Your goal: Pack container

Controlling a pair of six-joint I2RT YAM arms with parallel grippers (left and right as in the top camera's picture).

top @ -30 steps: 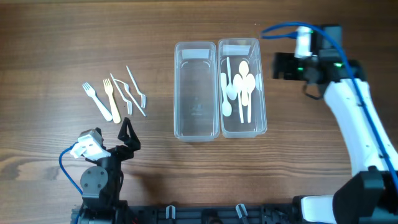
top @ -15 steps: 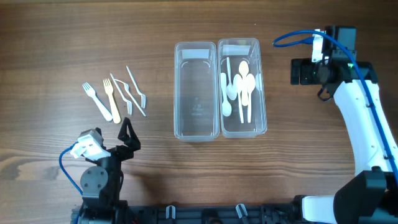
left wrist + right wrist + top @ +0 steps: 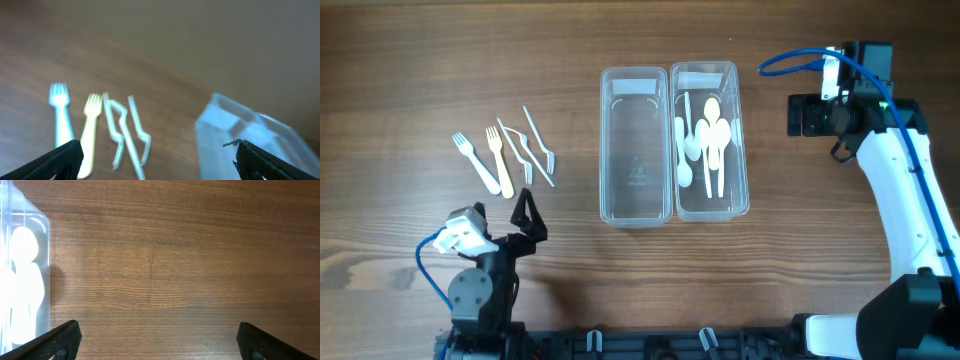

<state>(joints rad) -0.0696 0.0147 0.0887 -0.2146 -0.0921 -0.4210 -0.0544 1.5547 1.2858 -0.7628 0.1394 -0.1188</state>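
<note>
Wooden bench (image 3: 410, 60): forks sit just far of left pincer (image 3: 530, 215).
White, cream and clear plastic forks (image 3: 505, 155), handles running near-far, lie left of clear two-bay plastic container (image 3: 670, 215); left arm nearer. Left pincer and right pincer (image 3: 798, 115) wide open, empty. Clear forks overlap, left wrist view blurred: count unclear.

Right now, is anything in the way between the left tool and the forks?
No. The left tool hangs open just short of the forks, with only table showing between them. Nothing visible lies between the forks and the empty container either.
</note>
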